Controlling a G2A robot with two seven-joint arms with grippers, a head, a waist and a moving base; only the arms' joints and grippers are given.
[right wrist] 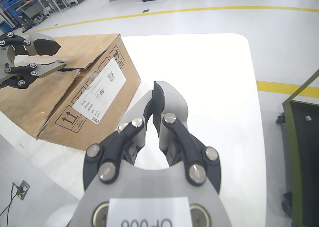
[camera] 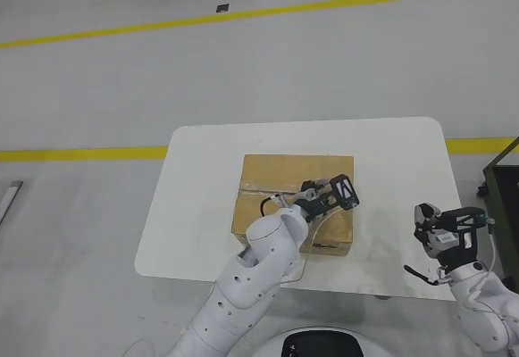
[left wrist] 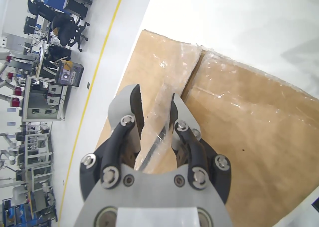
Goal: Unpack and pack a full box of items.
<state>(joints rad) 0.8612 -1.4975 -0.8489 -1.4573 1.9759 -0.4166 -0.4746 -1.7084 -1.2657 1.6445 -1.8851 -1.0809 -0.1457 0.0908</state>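
Left gripper jaws apart over taped box seam; interior hidden.

A white table with rounded corners is recorded standing on a grey floor marked with yellow lines. One brown cardboard box is set directly on it, near the middle. Its top seam is covered with clear tape, and a white label is stuck to one side.
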